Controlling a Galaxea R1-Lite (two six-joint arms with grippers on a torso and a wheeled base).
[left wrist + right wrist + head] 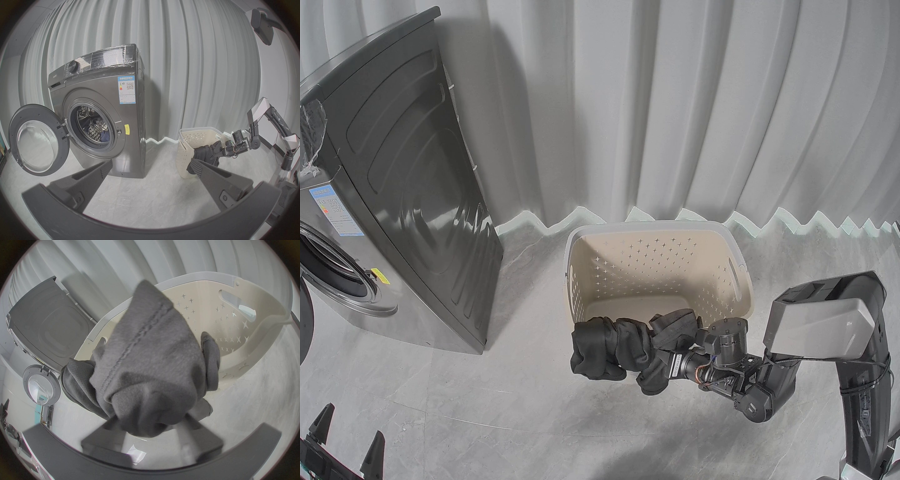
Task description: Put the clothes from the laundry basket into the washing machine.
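- 1 dark garment (pixel 612 350) is bunched at the near rim of the laundry basket (pixel 656 228), hanging partly outside the near wall, on the side toward the washing machine (pixel 412 187).
- Whether the cloth touches the rim cannot be told.
- The right gripper (pixel 674 364) is closing on the garment; its fingers are pressed into the folds and largely wrapped by fabric.
- The left gripper (pixel 351 431) is spread wide with nothing between its fingers, low and near the robot, well apart from basket and garment.
- The washing machine's door (pixel 37 140) is swung fully open, so the drum (pixel 90 125) is judged ready to receive the load.
- Progress is judged as mid-grasp: the garment is being gripped but is not yet picked up; the lift, the carry across the floor (pixel 550 400) and the release are left.
- No other clothing is seen in the visible part of the basket, so this may be the last piece; the basket's near floor is hidden behind the garment.
- A bluish patch inside the drum may be cloth already loaded, but it is too small to confirm.
- In the head view the machine's opening is cut off at the edge.
- A pale curtain (pixel 675 94) hangs behind everything.
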